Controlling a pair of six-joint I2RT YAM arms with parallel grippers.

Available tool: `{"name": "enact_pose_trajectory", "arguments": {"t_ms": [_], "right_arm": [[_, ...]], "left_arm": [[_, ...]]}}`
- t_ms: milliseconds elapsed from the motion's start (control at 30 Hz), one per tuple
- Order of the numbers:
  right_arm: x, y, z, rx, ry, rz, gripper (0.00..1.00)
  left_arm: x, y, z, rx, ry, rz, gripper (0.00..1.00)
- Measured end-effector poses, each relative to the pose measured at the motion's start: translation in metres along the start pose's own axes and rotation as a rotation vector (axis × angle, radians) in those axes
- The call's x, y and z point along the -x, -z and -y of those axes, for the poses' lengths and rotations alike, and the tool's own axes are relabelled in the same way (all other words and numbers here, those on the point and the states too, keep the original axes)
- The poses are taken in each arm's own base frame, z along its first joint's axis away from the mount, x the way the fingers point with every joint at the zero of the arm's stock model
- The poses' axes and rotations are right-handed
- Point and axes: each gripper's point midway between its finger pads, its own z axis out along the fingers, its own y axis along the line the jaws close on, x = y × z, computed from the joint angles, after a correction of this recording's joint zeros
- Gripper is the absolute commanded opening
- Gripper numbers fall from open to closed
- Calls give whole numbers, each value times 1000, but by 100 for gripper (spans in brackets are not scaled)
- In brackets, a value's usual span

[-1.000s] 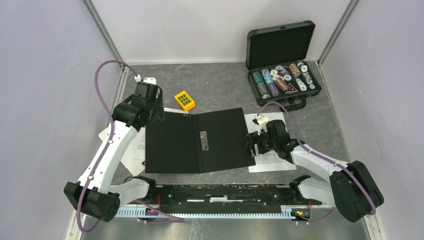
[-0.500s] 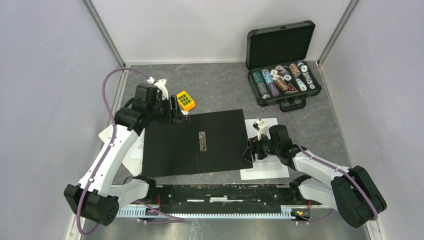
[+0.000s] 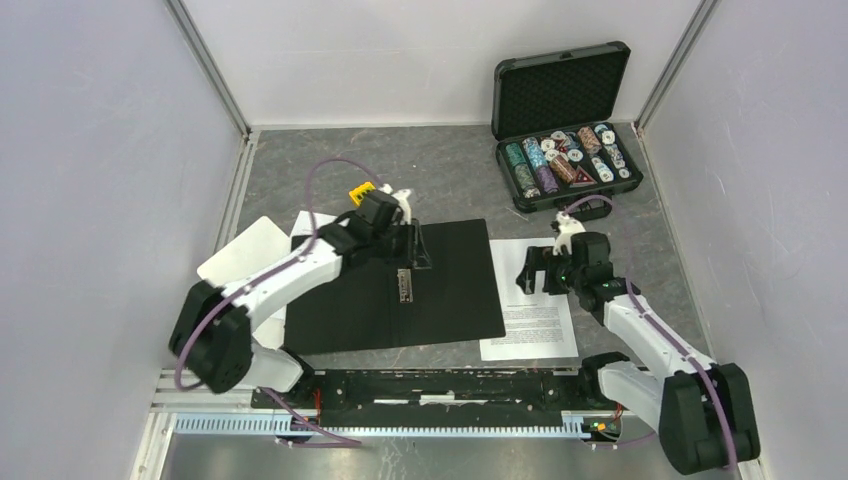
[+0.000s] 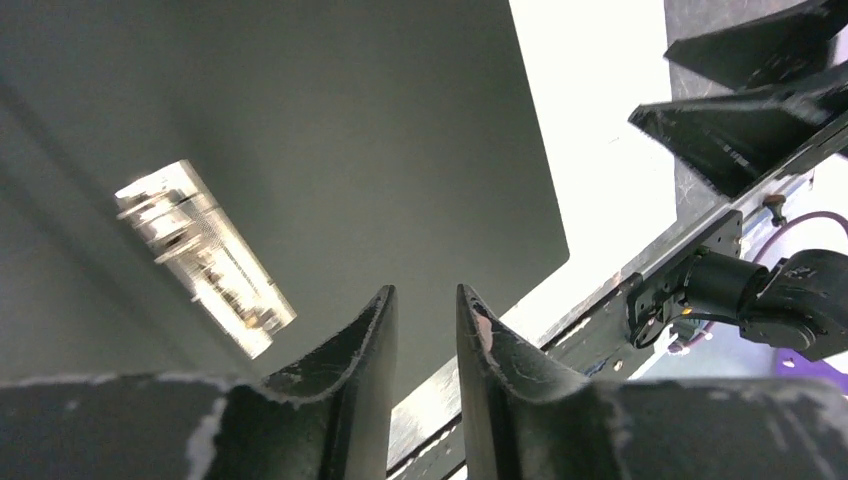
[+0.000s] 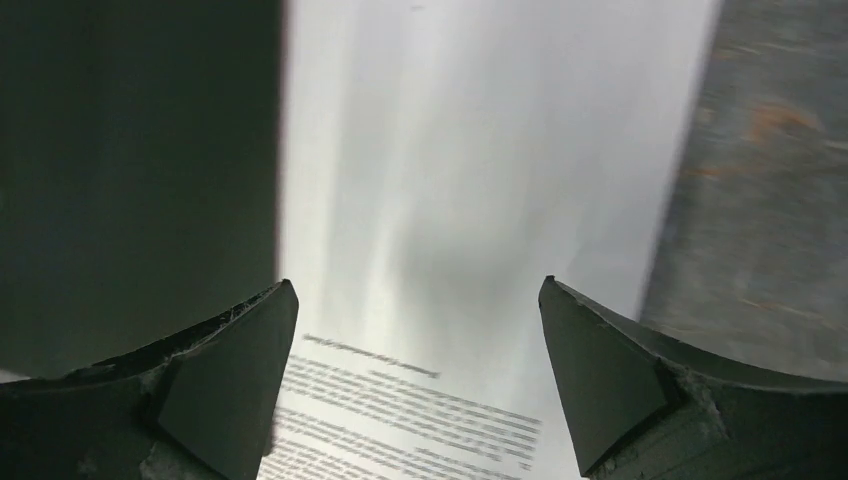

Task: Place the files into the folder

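The folder [image 3: 440, 290] lies open and flat mid-table, black inside up, with its metal clip [image 3: 405, 284] along the spine. My left gripper [image 3: 418, 248] hovers over the spine's far end. In the left wrist view its jaws [image 4: 423, 295] stand a narrow gap apart with nothing between them, above the black cover [image 4: 350, 130] and the clip [image 4: 205, 260]. One of the files [image 3: 530, 325], a printed white sheet, lies right of the folder. My right gripper [image 3: 533, 270] is wide open over that sheet's far part [image 5: 470, 200]. Another sheet [image 3: 303, 220] pokes out from under the folder's left side.
A white clipboard [image 3: 245, 248] lies at the left, partly under my left arm. A yellow block [image 3: 360, 191] sits just behind the left wrist. An open black case of poker chips [image 3: 565, 150] stands at the back right. Grey side walls close in the table.
My left arm swung right from the folder's far left corner to over the spine, its jaws narrowing. My right gripper left the folder's right edge, moved over the sheet and opened wide.
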Motion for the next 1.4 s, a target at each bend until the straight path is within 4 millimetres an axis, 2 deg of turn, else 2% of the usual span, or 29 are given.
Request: {"name": "enact_pose_trajectory", "arguments": {"t_ms": [133, 367, 467, 600, 900, 1167, 1300, 1400], "right_arm": [[1, 5, 35, -83, -96, 1, 98], [-10, 6, 58, -114, -195, -13, 98], [-9, 8, 63, -129, -211, -7, 98], [-10, 8, 65, -131, -219, -7, 98], [-9, 5, 56, -61, -242, 27, 98], [-5, 5, 19, 179, -400, 109, 98], [7, 13, 2, 272, -427, 158, 98], [25, 25, -9, 335, -386, 227, 98]], "left_arm": [[-17, -52, 21, -34, -19, -74, 28], [-28, -117, 48, -79, -34, -114, 26], [-30, -137, 47, -82, -21, -118, 26], [-42, -154, 35, -55, -1, -150, 26], [-40, -157, 36, -65, 3, -141, 26], [-40, -159, 36, -66, 3, -140, 26], [-39, -161, 38, -73, 1, -137, 26], [-39, -161, 38, -73, 1, -136, 26]]}}
